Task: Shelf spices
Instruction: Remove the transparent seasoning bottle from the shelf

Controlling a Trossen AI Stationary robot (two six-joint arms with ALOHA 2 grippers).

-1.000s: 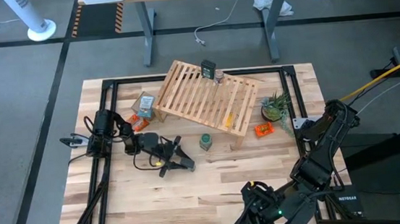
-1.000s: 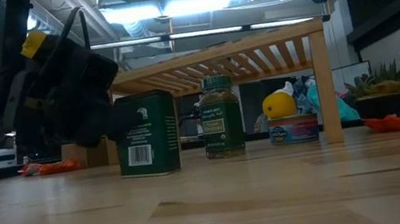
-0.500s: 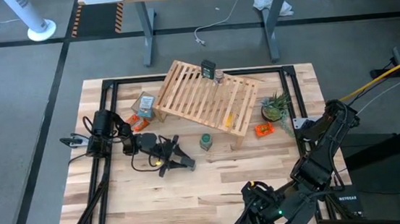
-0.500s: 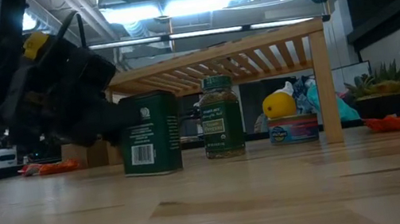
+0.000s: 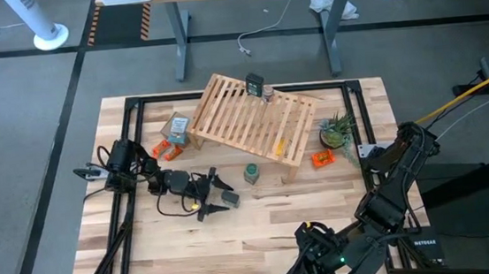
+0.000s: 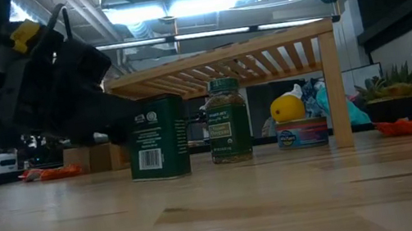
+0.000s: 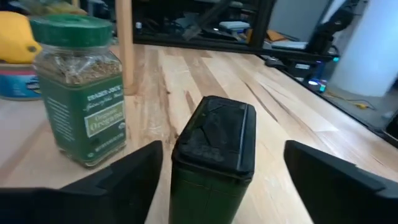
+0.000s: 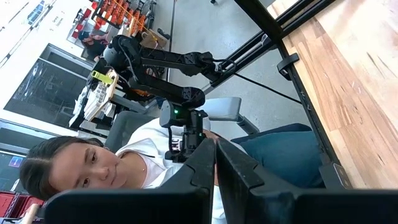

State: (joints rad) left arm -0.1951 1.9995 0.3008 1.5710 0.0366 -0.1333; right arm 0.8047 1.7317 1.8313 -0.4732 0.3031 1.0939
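A dark green squarish tin (image 7: 214,134) with a pale label stands upright on the table (image 5: 261,220). It also shows in the low view (image 6: 157,137) and the high view (image 5: 228,197). My left gripper (image 7: 222,163) is open, one finger on each side of the tin with a gap at both. The round green-lidded jar (image 7: 78,93) stands just beyond the tin, near the shelf's front leg (image 5: 251,173). The slatted wooden shelf (image 5: 256,118) carries another dark jar (image 5: 254,85) and a tiny clear one (image 5: 268,93). My right gripper (image 8: 214,168) is shut, folded back at the near right edge.
A tan cardboard box (image 5: 175,128) and orange pieces (image 5: 167,148) lie left of the shelf. Another orange piece (image 5: 322,158) and a potted plant (image 5: 337,131) sit at its right. A yellow fruit (image 6: 288,108) and a can (image 6: 301,132) sit beneath it. A seated person shows beyond the table (image 8: 93,165).
My left gripper has turned a little, and its fingers now stand wider apart around the tin in the high view. In the low view the tin has slid a little toward the table's right and stayed upright.
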